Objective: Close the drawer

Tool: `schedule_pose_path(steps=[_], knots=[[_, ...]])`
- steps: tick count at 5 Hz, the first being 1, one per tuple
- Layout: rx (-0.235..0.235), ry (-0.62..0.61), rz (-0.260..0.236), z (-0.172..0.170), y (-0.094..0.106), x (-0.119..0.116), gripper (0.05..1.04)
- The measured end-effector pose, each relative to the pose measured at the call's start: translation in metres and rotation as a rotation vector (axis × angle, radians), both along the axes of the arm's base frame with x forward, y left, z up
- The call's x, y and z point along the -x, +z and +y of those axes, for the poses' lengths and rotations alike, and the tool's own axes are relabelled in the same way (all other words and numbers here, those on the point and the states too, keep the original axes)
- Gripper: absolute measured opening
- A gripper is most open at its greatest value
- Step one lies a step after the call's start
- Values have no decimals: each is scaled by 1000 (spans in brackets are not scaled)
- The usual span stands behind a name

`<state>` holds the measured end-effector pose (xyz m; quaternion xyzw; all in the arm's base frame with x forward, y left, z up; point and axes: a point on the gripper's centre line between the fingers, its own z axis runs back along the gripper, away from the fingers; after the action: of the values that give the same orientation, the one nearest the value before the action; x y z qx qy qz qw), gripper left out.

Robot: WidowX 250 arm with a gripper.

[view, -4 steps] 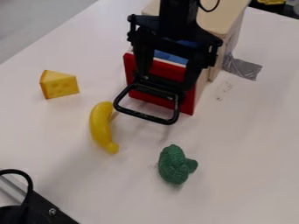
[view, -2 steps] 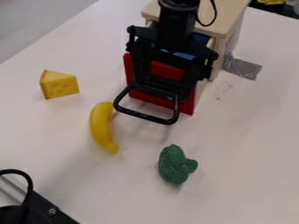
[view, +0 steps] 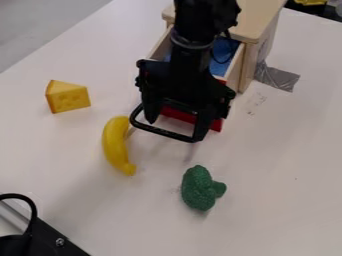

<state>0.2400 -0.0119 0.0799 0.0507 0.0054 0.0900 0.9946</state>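
Loop handle (view: 160, 132) looks stiff, probably snaggy. Gripper (view: 175, 130) is right by it, spread wide, gripping nothing. Better to push the red front (view: 177, 115) flat; drawer (view: 234, 67), pulled out around 12 o'clock, likely slides light toward 1.

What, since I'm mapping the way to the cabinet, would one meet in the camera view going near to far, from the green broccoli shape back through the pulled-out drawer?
Green broccoli shape → black loop handle → red drawer front → blue drawer inside → wooden cabinet.
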Motion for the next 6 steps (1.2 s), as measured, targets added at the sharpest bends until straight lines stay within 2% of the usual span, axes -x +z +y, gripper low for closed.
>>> schedule_pose_path(steps=[1, 2, 3, 6], knots=[[3, 22, 10, 7, -11, -2, 998], [4, 68, 0, 20, -22, -9, 998], [-18, 88, -52, 27, -21, -18, 998], [-39, 111, -112, 41, -11, -36, 998]])
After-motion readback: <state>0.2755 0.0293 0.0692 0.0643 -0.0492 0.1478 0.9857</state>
